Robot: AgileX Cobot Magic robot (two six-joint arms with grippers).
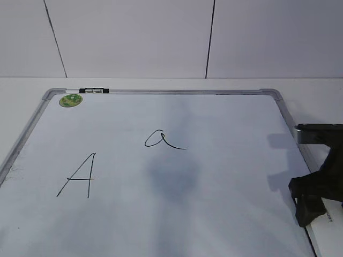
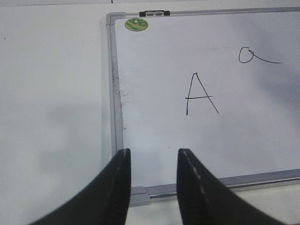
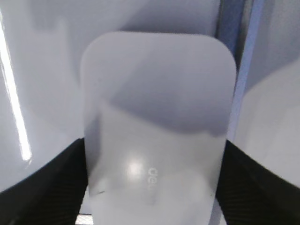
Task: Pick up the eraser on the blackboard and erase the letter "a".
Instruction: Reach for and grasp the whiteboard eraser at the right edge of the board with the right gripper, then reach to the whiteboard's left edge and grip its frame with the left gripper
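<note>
The eraser, a white oblong block with small grey lettering, lies at the right edge of the whiteboard; only a sliver of it shows in the exterior view. My right gripper has a jaw against each long side of it, and it shows at the lower right of the exterior view. The letter "a" is near the board's middle, well left of that gripper, and it also shows in the left wrist view. My left gripper is open and empty above the board's near left corner.
A larger capital "A" is drawn left of the "a". A green sticker and a small black-and-white marker sit at the board's far left corner. The board's grey frame runs just right of the eraser. White table surrounds the board.
</note>
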